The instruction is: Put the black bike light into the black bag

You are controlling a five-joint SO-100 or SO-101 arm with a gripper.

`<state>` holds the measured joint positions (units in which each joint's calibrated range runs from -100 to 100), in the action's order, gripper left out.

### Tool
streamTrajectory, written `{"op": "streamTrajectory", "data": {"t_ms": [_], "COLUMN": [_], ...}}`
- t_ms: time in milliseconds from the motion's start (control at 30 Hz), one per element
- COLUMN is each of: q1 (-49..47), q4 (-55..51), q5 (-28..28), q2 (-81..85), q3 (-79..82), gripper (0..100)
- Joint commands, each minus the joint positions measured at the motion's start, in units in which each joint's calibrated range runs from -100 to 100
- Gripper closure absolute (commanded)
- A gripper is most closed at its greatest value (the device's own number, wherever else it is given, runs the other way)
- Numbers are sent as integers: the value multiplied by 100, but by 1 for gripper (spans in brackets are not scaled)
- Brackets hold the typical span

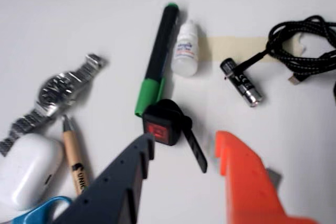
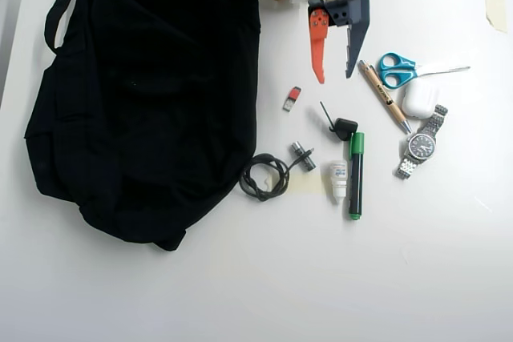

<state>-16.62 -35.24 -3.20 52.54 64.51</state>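
My gripper [image 2: 335, 78] hangs spread wide, nothing held, just short of the black bike light [image 2: 345, 126], which lies by the green marker [image 2: 356, 174], right of the black bag [image 2: 144, 94] overhead.

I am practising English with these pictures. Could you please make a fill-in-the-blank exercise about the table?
1. The square face of the black bike light is ____ in colour.
2. The gripper has one dark finger and one ____ finger.
3. In the overhead view, the black bag lies on the ____ side of the table.
4. The jaws of the gripper are ____, holding nothing.

Missing words: red; orange; left; open
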Motion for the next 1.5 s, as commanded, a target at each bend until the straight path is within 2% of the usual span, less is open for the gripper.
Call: {"op": "streamTrajectory", "data": {"t_ms": [0,100,233,333,467,567,733,867,1100,1233,1467], "q1": [219,361,376,383,488,563,570,548,346,219,62], "q4": [9,44,216,276,208,113,-723,-947,-697,-232,225], "q5": [58,58,58,58,84,388,603,629,1400,1662,1689], "q2": [-1603,-2408,-3055,-3346,-3553,-3844,-4142,-4159,-4093,-4167,-4159], "q3": [-1123,-1518,-1689,-1778,-2237,-2587,-3324,-3351,-3387,-3342,-3333], "gripper": [83,81,71,68,71,73,74,75,85,84,82]}}
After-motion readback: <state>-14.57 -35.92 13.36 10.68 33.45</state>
